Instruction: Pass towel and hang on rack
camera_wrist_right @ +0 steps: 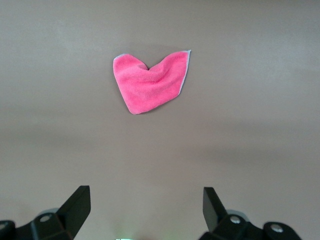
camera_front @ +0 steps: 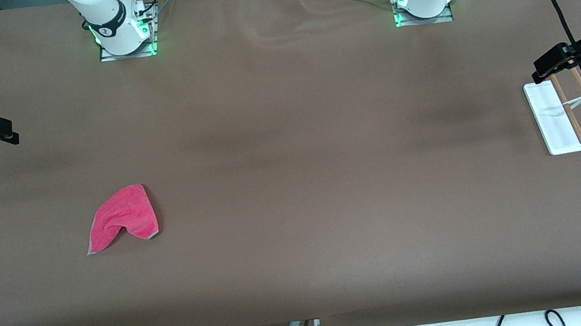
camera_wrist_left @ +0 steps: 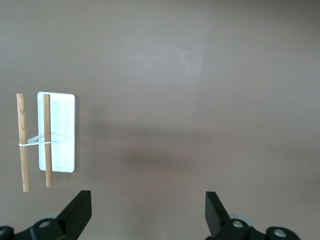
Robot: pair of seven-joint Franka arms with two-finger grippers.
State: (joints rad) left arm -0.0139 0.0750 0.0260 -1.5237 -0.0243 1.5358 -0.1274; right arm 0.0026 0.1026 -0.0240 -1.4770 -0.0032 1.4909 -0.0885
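A wide table [camera_front: 288,146] with a plain brown cover carries two things that are well apart from each other. A pink towel [camera_front: 123,217] lies crumpled flat on it toward the right arm's end, with a pale trim along its edge. A rack [camera_front: 562,113] stands toward the left arm's end: a white flat base with two thin wooden rods joined by a white crosspiece.

High front camera, two downward wrist cameras
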